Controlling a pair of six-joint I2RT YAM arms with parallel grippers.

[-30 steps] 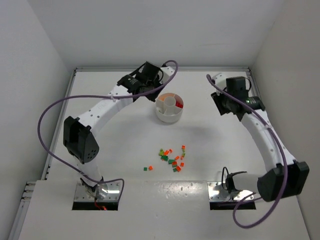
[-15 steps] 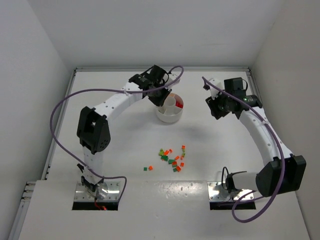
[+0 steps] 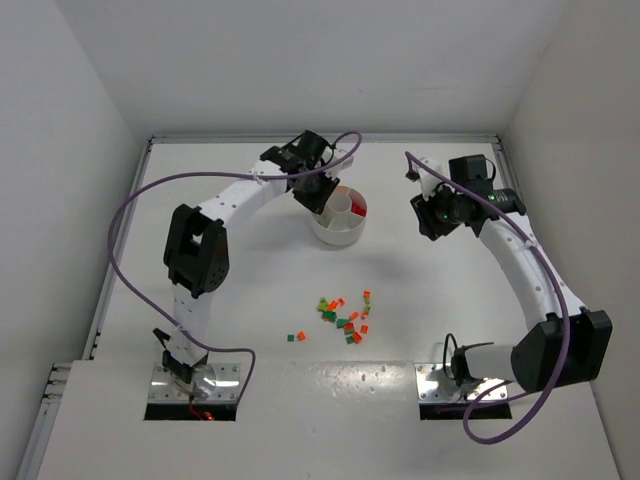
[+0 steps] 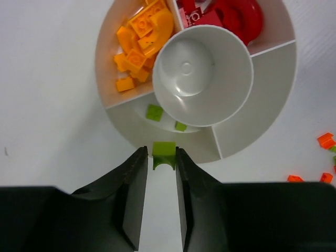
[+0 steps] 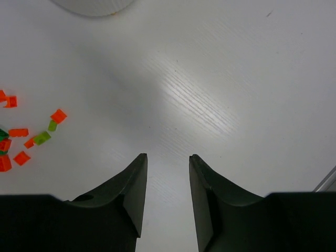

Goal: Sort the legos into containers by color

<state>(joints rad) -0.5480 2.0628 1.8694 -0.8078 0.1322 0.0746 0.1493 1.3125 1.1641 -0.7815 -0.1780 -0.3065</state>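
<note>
The left tool (image 4: 160, 151) hangs over the near rim of the white dish (image 4: 262, 100), its jaws narrow with a light green brick (image 4: 164, 156) between the fingertips. A sliver of white shows along one side of the brick, so it cannot be told whether the piece is pinched or loose. Just beyond it lies the wedge compartment that holds two small green bricks (image 4: 154, 112), next to the round hub (image 4: 202, 73). The orange bricks (image 4: 139, 39) fill the wedge on the left and the red bricks (image 4: 226, 13) the far one; the wedge on the right is bare.

The right tool (image 5: 168, 157) holds nothing, its jaws moderately apart over bare tabletop (image 5: 236, 79), well apart from the dish. The loose bricks (image 3: 345, 318), red, orange and green, lie scattered on the tabletop between the dish and the arm bases.

These pieces look like hard, smooth plastic, very light and stiff. A squeeze should not harm one, but a skewed pinch would likely make it twist or pop out sideways. The best hold is probably across two flat, parallel side walls, with the fingertips square to them and low on the body, not on the studded top or a corner. Being so light, a brick may cling to a finger on release or bounce off the rim, so it seems wise to let go with the piece fully over the wedge
</note>
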